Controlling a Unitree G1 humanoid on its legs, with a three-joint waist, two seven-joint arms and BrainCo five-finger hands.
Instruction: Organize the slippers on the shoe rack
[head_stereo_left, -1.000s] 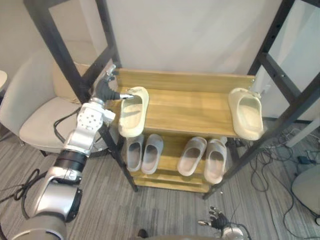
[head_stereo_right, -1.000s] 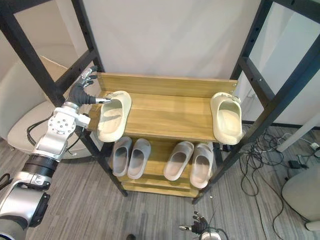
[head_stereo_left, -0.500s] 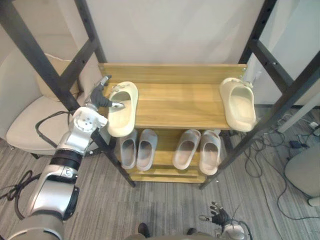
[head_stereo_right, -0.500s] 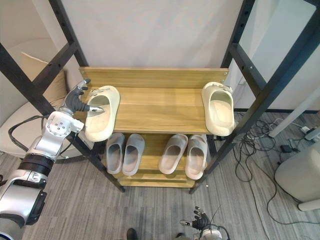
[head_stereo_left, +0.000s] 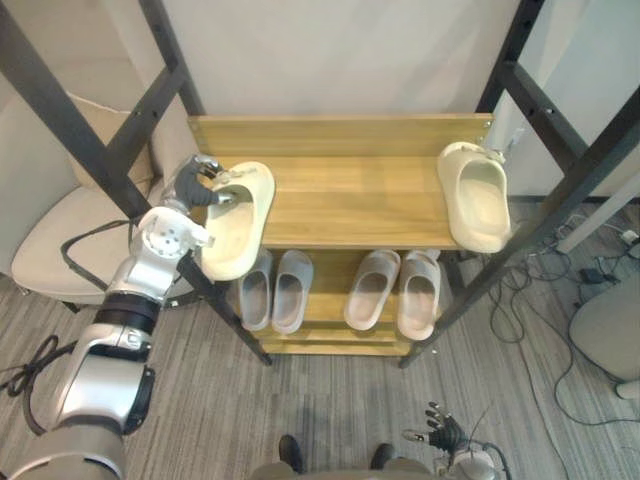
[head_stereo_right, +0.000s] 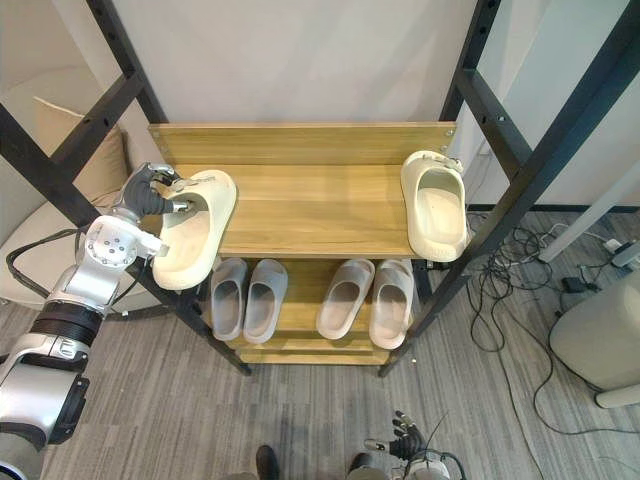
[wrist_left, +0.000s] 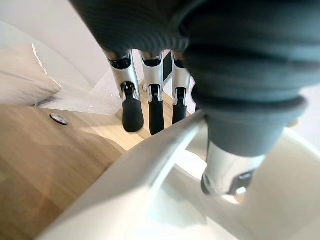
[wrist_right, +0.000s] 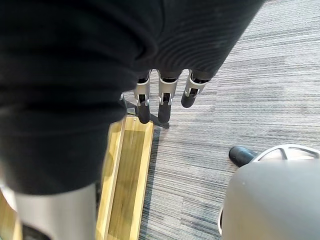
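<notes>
Nearest, the right hand (head_stereo_left: 443, 434) hangs low over the floor, its fingers (wrist_right: 162, 100) straight and slack, holding nothing.

Farther out, the left hand (head_stereo_left: 190, 182) has hold of the cream slipper (head_stereo_left: 238, 225) at the left end of the top shelf (head_stereo_left: 350, 200). Its fingers (wrist_left: 132, 107) curl down the outside of the slipper's side wall and its thumb (wrist_left: 227, 170) sits inside, so the wall is pinched between them. The slipper's heel lies on the near side of the fingers and overhangs the shelf's front edge.

This looks like the gripping step, just completed. The next move probably calls for carrying or sliding the slipper away from the fingers' side, across the bare shelf to its matching slipper (head_stereo_left: 476, 195), which is well apart at the far end. Below are two pairs of grey slippers (head_stereo_left: 275, 290).

A second ago the fingers were spread above the toe end with only a tip touching. Now they are closed on the rim.
</notes>
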